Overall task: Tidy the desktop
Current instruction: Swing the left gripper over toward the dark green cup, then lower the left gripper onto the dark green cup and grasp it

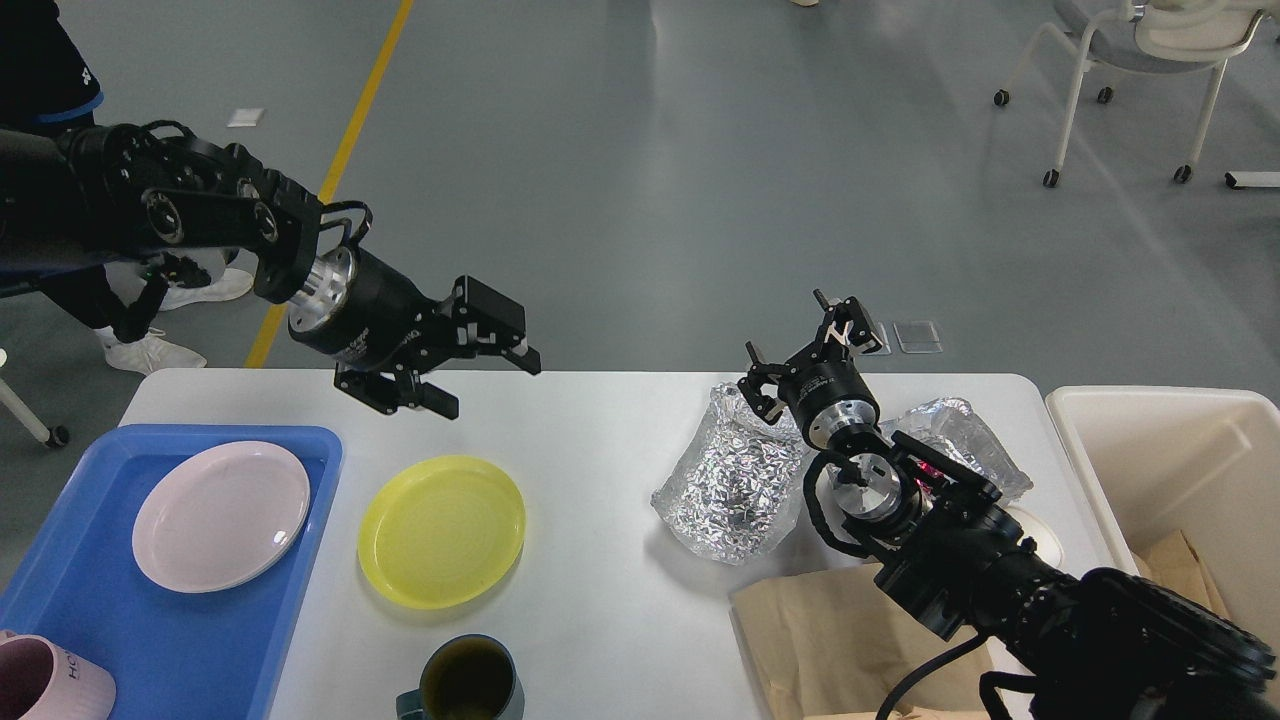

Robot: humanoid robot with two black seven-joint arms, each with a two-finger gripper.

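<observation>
The desktop (600,440) runs with its long axis left to right. The left gripper (487,378) hangs above the far edge, jaws spread wide and empty. The yellow plate (442,530) lies just nearer and below it, beside the blue tray (200,640) at the left edge that holds a pink plate (221,514). By my reading the left arm is the nearer one to the yellow plate.

The right gripper (805,345) points away past the far edge, fingers apart, gripping nothing, above crumpled foil bags (735,490). The right arm hides part of a brown paper bag (820,640) and a white item. A dark mug (468,680) and pink cup (45,685) are cut off at the near edge. The cream bin (1180,450) stands off the right edge.
</observation>
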